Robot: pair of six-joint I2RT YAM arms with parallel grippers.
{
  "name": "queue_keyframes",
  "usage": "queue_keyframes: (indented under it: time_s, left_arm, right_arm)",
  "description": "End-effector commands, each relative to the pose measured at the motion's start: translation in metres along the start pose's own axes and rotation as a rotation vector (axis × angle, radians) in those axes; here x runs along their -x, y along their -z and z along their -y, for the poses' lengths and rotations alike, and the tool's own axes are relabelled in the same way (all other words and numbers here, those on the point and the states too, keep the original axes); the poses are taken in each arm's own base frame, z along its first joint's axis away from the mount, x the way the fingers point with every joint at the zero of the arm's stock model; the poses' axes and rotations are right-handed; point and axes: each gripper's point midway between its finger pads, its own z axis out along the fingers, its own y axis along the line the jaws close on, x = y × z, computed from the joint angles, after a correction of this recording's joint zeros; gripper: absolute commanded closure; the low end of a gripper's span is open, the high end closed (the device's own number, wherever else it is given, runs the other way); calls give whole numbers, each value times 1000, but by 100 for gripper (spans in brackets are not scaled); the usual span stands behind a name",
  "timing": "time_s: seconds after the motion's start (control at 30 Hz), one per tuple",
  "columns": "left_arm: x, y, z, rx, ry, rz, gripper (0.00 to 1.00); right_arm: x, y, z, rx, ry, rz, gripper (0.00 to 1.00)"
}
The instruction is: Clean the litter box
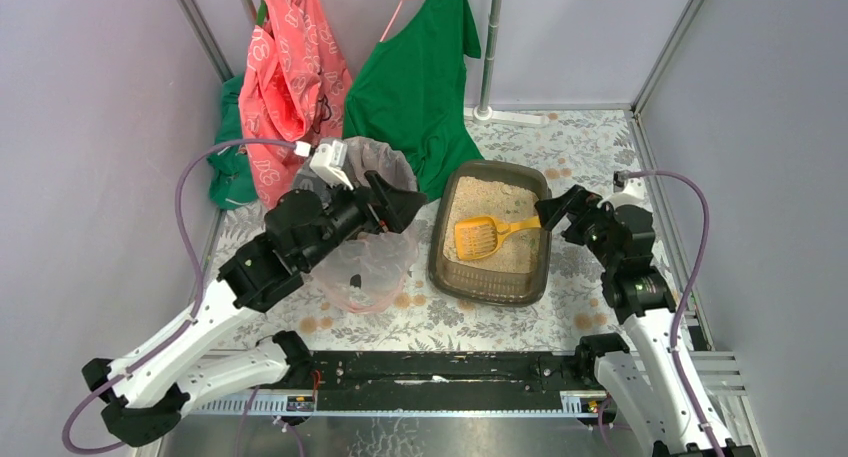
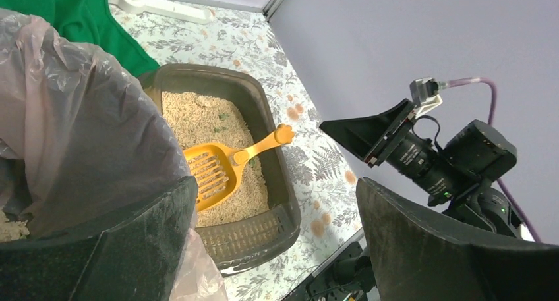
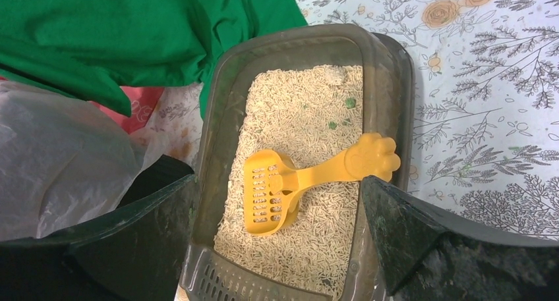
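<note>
The litter box (image 1: 438,245), a dark tray of beige litter, sits mid-table. A yellow slotted scoop (image 1: 478,237) lies in it, handle resting on the right rim. My left gripper (image 1: 400,205) is open and empty over the bag-lined bin (image 1: 365,267), left of the box. My right gripper (image 1: 553,209) is open and empty at the box's right rim, by the scoop handle. In the left wrist view, the left gripper (image 2: 275,202) frames the box (image 2: 280,182) and scoop (image 2: 214,172). In the right wrist view, the right gripper (image 3: 278,182) hangs above the scoop (image 3: 273,192) and box (image 3: 216,130). Small green bits (image 3: 349,103) lie in the litter.
A green garment (image 1: 420,77) and a pink one (image 1: 295,77) hang at the back, the green hem reaching the box's far left corner. A pole stand base (image 1: 508,116) sits at the back. Grey walls close in on both sides.
</note>
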Motion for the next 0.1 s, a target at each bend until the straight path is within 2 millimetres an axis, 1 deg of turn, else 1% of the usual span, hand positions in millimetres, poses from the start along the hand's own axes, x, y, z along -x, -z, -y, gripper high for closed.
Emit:
queue_keyframes:
  time_s: [0.0,0.07]
  left_arm:
    - [12,3,9,-40,10,52,1]
    - [12,6,10,-50,9,53,1]
  right_arm:
    - [0,-1,-7,42,14,-5,0]
    - [-1,-1,-9,51,8,-8,0]
